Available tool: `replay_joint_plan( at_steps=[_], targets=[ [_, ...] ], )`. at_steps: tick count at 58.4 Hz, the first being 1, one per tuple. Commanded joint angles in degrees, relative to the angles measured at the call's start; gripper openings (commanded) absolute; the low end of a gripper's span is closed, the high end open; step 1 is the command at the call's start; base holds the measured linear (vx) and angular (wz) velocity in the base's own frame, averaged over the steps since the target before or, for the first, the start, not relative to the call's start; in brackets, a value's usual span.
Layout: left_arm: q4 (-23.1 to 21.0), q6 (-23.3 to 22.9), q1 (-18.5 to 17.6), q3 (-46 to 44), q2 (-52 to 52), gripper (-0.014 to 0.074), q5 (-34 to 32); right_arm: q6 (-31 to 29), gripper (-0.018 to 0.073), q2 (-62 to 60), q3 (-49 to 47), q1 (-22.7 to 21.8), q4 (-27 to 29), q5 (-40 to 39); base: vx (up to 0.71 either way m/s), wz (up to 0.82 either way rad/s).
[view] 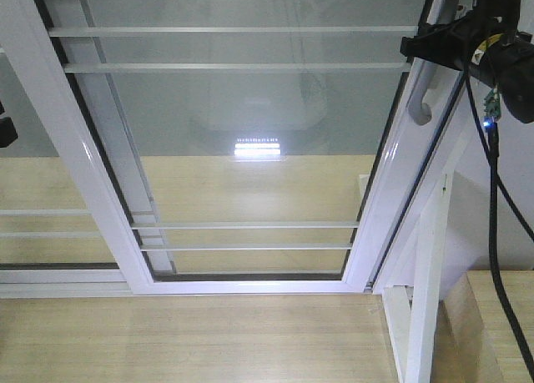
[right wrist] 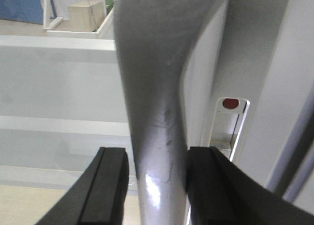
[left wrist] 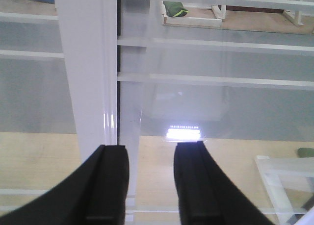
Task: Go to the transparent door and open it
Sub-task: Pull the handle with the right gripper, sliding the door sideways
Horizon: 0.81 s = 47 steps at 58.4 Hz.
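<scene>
Approach complete: the right gripper (right wrist: 157, 159) has its parted fingers either side of the grey pull handle (right wrist: 157, 63) of the transparent door (view: 250, 149). The left gripper (left wrist: 149, 154) has its fingers spread and empty. The door appears shut; sliding it open is outstanding.

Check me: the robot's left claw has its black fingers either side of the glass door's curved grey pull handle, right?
Not quite. It is the right claw whose black fingers sit either side of the curved grey pull handle, as the right wrist view shows. The left claw holds nothing.
</scene>
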Motion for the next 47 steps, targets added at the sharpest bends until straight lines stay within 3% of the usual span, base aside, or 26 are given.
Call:
replay_joint_plan(
  at_steps=[1,29,47],
  targets=[
    [-0.6,-0.3,-0.3,-2.0,-0.6,0.0374,-4.3,0.3,0.0330,-2.6,-1.6,4.4,-3.2,-7.4,0.00,0.00],
    [-0.6,-0.3,-0.3,-2.0,-0.6,0.0374,-4.3,0.8,0.0330,-2.6,-1.6,11.4,-3.1,-12.8,0.00,0.00],
    [-0.6,-0.3,-0.3,-2.0,-0.6,0.0374,-4.4,1.0,0.0330,-2.6,-3.0,18.2,-2.4,-13.9,0.00,0.00]
  ],
)
